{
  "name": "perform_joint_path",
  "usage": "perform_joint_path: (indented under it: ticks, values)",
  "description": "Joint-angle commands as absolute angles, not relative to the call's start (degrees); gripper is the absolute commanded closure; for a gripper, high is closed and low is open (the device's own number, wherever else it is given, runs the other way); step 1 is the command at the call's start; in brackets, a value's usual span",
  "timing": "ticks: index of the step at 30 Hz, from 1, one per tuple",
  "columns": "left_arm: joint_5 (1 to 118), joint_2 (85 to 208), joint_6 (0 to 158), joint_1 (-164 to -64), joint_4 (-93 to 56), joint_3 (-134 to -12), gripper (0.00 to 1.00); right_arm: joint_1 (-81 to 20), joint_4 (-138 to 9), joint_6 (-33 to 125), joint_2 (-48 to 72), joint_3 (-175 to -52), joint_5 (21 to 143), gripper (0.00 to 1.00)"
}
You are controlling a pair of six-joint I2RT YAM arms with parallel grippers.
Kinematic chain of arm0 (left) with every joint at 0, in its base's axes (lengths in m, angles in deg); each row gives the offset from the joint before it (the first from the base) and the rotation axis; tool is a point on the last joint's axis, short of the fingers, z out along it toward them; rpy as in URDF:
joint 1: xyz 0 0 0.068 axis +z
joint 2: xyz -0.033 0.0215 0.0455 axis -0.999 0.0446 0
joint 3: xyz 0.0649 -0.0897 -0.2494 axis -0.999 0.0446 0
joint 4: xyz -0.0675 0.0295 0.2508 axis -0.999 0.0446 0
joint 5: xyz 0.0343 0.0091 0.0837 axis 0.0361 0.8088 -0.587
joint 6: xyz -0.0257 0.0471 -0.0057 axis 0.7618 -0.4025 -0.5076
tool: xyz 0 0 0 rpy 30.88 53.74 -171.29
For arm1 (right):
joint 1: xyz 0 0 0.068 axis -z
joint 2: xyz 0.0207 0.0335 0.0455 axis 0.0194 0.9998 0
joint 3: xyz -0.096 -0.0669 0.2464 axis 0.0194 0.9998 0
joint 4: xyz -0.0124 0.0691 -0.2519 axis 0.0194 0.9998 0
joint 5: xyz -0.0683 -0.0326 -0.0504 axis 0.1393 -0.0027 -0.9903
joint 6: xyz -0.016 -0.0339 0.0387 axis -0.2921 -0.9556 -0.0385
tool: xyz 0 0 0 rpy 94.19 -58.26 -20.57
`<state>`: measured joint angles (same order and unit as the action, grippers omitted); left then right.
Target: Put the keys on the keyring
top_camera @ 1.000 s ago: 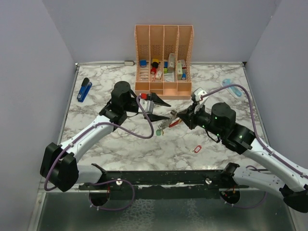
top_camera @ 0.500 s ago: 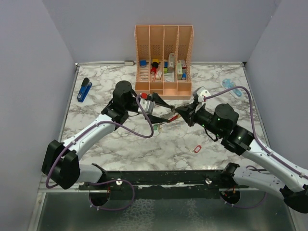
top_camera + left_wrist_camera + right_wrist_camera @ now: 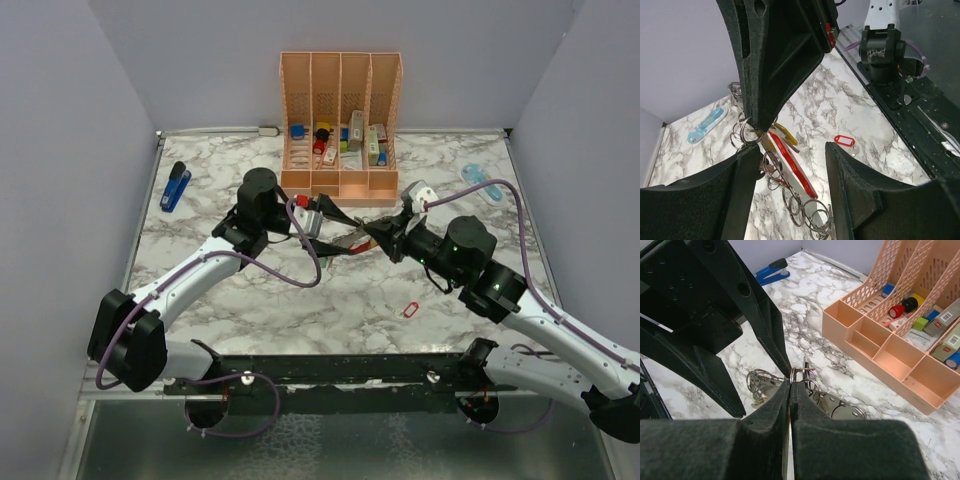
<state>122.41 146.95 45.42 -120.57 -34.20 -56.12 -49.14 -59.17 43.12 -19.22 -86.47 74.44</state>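
Two robot arms are meeting over the middle of a marble table. The right gripper is pressing its fingers fully together, pinching a silver ring at the top of a hanging bunch of rings. The left gripper is standing open, one finger on either side of that bunch, gripping nothing.

The keyring, a long red bar, is hanging just below the pinched ring. In the left wrist view its long axis is slanting from upper left, near the right fingertips, down to lower right. Its low end is not touching the table. A yellow-headed key is lying just beside its upper end, and silver keys are dangling under the left fingers.

The table is white with grey veins, and plain grey walls are closing it in. A peach organizer holding small coloured items is standing at the far edge. A blue stapler is lying far left, a pale blue object far right, and a small red tag near the right arm.
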Motion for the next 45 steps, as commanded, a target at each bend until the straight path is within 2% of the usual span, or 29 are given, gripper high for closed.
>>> perform_joint_path:
  ticks: [1,8,20,45]
  values:
    - [118.8,145.8,42.4,-120.8,-31.8,-58.3,0.43,-49.5,-61.9,42.8,-20.6,-86.2,75.4,0.99]
    - [115.7,144.7,42.1,-120.6,-33.1,-59.2,0.44,-49.5,-61.7,43.5,-21.4,-85.2,75.3,0.99]
    - [122.1,146.2,46.9,-120.7,-38.7,-58.4,0.44,-49.5,-61.8,43.5,-21.5,-85.2,75.6,0.99]
    - [124.1,147.7,42.8,-121.4,-33.0,-57.8,0.42,-49.5,-63.6,44.0,-21.4,-85.2,76.4,0.99]
